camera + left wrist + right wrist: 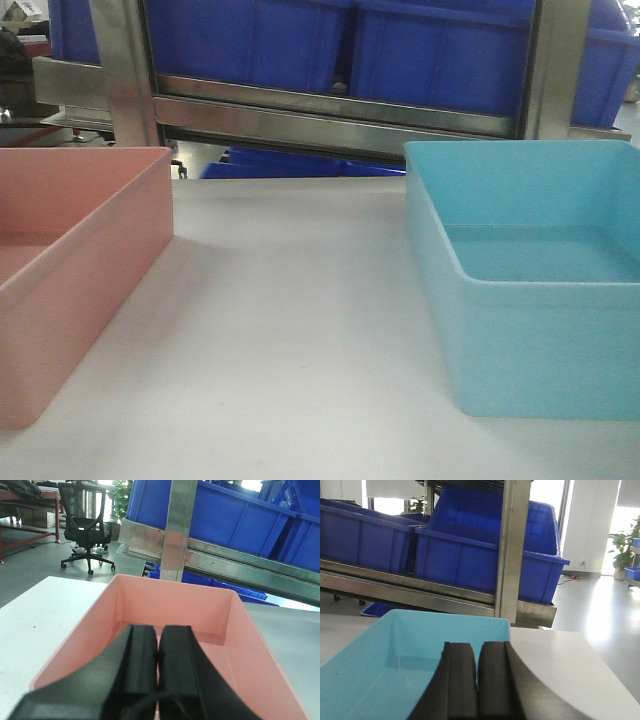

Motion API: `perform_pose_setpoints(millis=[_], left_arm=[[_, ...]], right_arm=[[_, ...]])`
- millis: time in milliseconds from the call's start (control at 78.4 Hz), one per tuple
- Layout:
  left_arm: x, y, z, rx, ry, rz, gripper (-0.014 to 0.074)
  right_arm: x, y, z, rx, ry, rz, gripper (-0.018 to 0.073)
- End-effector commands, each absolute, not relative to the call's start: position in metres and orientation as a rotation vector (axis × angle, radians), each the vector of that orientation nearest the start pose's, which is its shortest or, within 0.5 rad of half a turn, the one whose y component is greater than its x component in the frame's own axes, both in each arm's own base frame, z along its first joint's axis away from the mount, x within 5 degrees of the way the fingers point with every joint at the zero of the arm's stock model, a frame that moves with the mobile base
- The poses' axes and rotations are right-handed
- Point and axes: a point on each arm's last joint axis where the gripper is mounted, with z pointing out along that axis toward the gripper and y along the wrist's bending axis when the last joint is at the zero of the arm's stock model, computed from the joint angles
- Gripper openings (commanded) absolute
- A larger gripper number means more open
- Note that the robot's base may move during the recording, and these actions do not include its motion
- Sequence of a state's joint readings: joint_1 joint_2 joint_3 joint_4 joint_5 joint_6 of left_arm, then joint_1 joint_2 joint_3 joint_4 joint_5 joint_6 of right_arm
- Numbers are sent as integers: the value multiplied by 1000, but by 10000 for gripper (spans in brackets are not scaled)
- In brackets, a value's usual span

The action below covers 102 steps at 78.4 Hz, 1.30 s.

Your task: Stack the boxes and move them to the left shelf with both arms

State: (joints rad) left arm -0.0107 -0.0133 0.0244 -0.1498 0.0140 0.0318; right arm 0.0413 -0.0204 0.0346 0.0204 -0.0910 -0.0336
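The pink tub at frame left and the sky-blue tub at frame right sit unstacked, well apart on the white table; stacking and shelving remain, with the left gripper and right gripper each closed on nothing over its tub.

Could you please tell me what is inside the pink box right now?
The pink box looks empty: its far floor and inner walls are bare. The left gripper, jaws together, hides the near floor, so that part cannot be checked.
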Motion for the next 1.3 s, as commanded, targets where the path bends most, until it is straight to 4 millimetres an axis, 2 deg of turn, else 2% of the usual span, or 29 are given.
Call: perform_pose_setpoints(millis=[0, 179, 383, 613, 842, 995, 1123, 1200, 1289], left_arm=[[51, 0, 233, -77, 1395, -103, -2], [52, -2, 269, -63, 1460, -113, -2], [76, -4, 295, -60, 1624, -119, 0], [125, -5, 309, -64, 1859, -124, 0], [175, -7, 306, -63, 2093, -127, 0], [211, -4, 315, 22, 2231, -26, 0], [242, 5, 318, -11, 2360, -5, 6], [259, 13, 317, -32, 2434, 10, 73], [281, 24, 318, -19, 2492, 33, 262]], right_arm=[[51, 2, 229, -37, 1281, 17, 57], [51, 2, 229, -37, 1281, 17, 57], [51, 2, 229, -37, 1281, 17, 57], [51, 2, 229, -37, 1281, 17, 57], [51, 2, 229, -37, 1281, 17, 57], [51, 2, 229, -37, 1281, 17, 57], [51, 2, 229, -37, 1281, 17, 57], [51, 2, 229, -37, 1281, 17, 57], [51, 2, 229, -37, 1281, 17, 57]])
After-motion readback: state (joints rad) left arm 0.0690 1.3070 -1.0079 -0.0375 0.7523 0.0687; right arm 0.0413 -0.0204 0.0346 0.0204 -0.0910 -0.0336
